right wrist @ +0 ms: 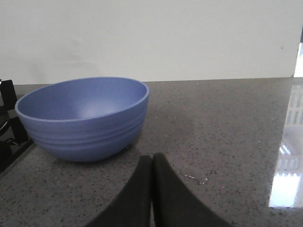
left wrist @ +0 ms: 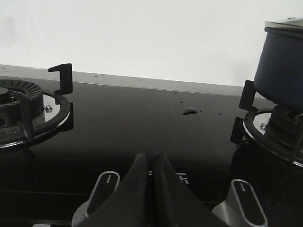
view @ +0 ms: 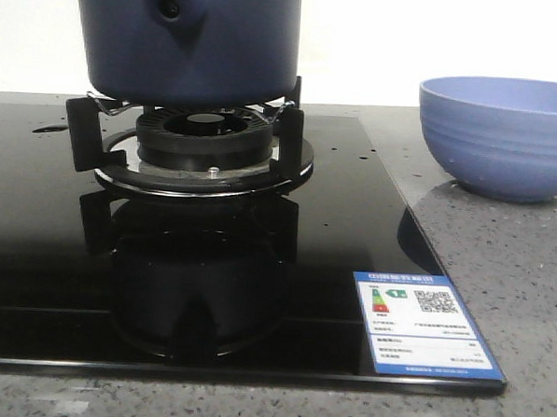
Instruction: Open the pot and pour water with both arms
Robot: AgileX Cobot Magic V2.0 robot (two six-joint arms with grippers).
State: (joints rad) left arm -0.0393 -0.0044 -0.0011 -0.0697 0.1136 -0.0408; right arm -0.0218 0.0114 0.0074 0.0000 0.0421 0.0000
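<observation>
Blue-bordered energy label (view: 427, 324) with QR code stuck on black glass hob (view: 33, 252); print too small to read. Dark navy pot (view: 189, 36) on burner grate (view: 194, 134), top cropped. Ribbed blue bowl (view: 502, 136) on speckled counter (view: 500, 267). Left gripper (left wrist: 152, 158) and right gripper (right wrist: 151, 161) pressed closed, holding nothing.

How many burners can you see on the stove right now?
2. One burner sits under the pot, with its edge also showing in the left wrist view. A second burner stands bare further along the glass hob. More could lie outside the views.
</observation>
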